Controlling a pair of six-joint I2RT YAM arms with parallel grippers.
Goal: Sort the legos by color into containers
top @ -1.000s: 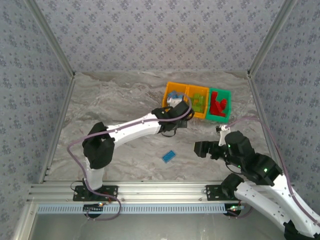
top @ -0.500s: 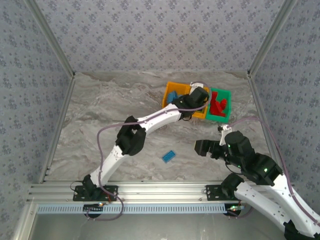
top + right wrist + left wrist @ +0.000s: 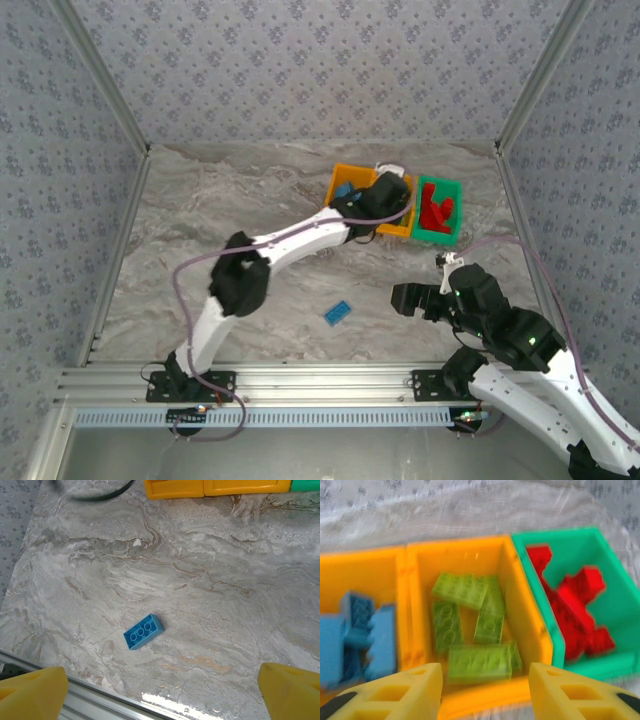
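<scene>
Three containers (image 3: 345, 170) are sitting joined in a row at the far right of the worktop (image 3: 220, 200): two orange and one green. The left orange container (image 3: 365, 565) is holding the blue legos (image 3: 380, 635). They are blurred, perhaps three or four, and I cannot count them surely. The middle orange container (image 3: 465, 555) is holding four or five lime green legos (image 3: 480, 662), overlapping one another. The green container (image 3: 600, 555) is holding a heap of red legos (image 3: 580, 595), too tangled to count.

One loose blue lego (image 3: 143, 631) is lying flat on bare worktop, studs down, well apart from the containers and nearer the arms' bases, with nothing around it.

The left arm (image 3: 290, 240) is reaching across the worktop, and from above it is covering the middle container and part of the left one. The left end effector (image 3: 485, 680) is hovering over the near wall of the middle container, its yellow fingers parted and gripping nothing. The right end effector (image 3: 162, 695) is hanging above the worktop near the loose lego, spread wide with nothing between its fingers. A dark cable (image 3: 95, 495) is curving just beside the orange containers.
</scene>
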